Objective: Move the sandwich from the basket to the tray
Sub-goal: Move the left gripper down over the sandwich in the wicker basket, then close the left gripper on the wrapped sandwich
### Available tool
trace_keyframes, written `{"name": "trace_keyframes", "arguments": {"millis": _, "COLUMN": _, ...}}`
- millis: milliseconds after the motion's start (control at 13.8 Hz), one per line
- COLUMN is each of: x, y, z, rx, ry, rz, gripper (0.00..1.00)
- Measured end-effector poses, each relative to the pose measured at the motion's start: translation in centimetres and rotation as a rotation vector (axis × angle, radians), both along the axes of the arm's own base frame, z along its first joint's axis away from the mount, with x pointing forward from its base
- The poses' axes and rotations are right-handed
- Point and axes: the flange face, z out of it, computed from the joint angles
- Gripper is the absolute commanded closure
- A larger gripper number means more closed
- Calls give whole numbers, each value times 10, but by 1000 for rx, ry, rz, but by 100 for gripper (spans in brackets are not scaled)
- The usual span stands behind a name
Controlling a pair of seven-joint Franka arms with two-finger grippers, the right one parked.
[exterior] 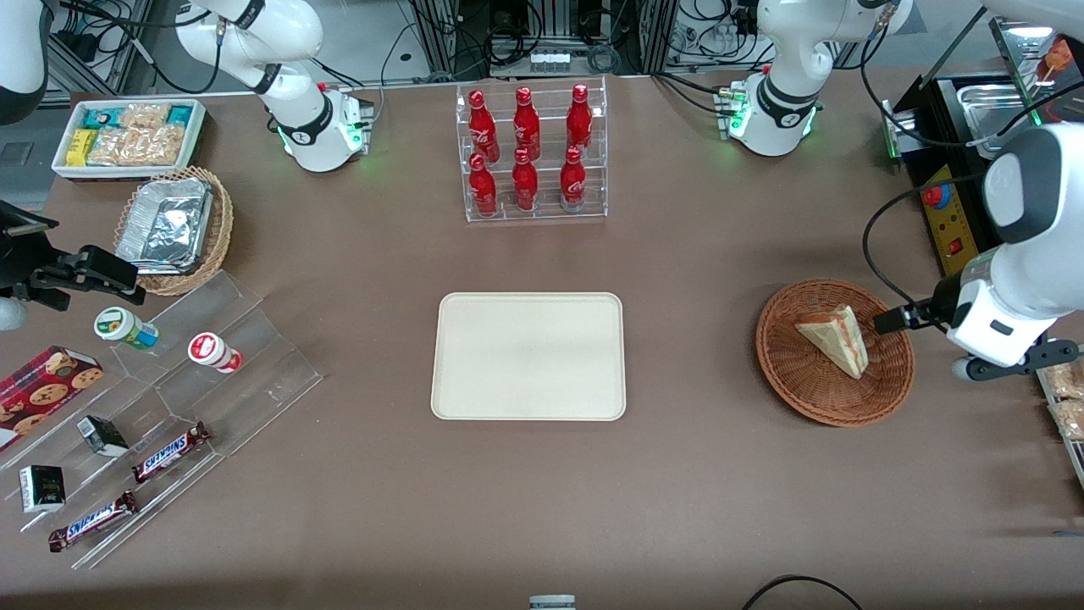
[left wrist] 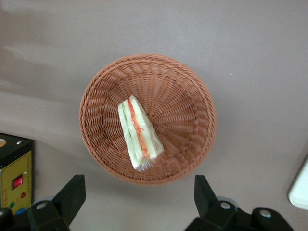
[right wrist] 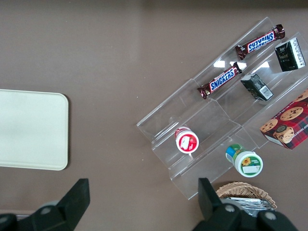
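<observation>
The sandwich [exterior: 837, 337], a pale triangular wedge with red and green filling, lies in the reddish-brown wicker basket [exterior: 834, 398] toward the working arm's end of the table. The cream tray [exterior: 529, 356] lies flat at the table's middle with nothing on it. My left gripper [exterior: 896, 318] hovers above the basket's rim on the side toward the working arm's end, apart from the sandwich. In the left wrist view the gripper [left wrist: 137, 197] is open and empty, with the sandwich [left wrist: 138, 134] and the basket [left wrist: 187, 96] below it and a tray corner [left wrist: 301, 187] in sight.
A black control box [exterior: 948, 212] stands beside the basket, farther from the front camera. A clear rack of red bottles [exterior: 532, 152] stands farther back than the tray. Snack packs [exterior: 1065, 398] lie by the working arm. An acrylic stand with candy [exterior: 169, 407] is toward the parked arm's end.
</observation>
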Motion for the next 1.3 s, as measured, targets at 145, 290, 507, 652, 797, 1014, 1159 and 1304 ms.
{"name": "trace_keyframes", "arguments": {"millis": 145, "x": -3, "y": 12, "z": -29, "rx": 5, "ry": -18, "rz": 29, "gripper": 0}}
{"name": "trace_keyframes", "arguments": {"millis": 290, "x": -8, "y": 21, "z": -51, "rx": 16, "ry": -19, "rz": 110, "gripper": 0}}
{"name": "trace_keyframes", "arguments": {"millis": 507, "x": -12, "y": 30, "z": -81, "rx": 25, "ry": -41, "rz": 175, "gripper": 0}}
{"name": "trace_keyframes", "arguments": {"millis": 652, "x": -17, "y": 33, "z": -103, "rx": 31, "ry": -64, "rz": 256, "gripper": 0}}
{"name": "trace_keyframes", "arguments": {"millis": 797, "x": -21, "y": 27, "z": -122, "rx": 43, "ry": -47, "rz": 336, "gripper": 0}}
{"name": "trace_keyframes", "arguments": {"millis": 1014, "x": -30, "y": 30, "z": -150, "rx": 57, "ry": -13, "rz": 400, "gripper": 0}}
{"name": "trace_keyframes", "arguments": {"millis": 1159, "x": -37, "y": 34, "z": -163, "rx": 56, "ry": -18, "rz": 440, "gripper": 0}}
{"name": "trace_keyframes", "arguments": {"millis": 1304, "x": -40, "y": 32, "z": -171, "rx": 27, "ry": -37, "rz": 486, "gripper": 0}}
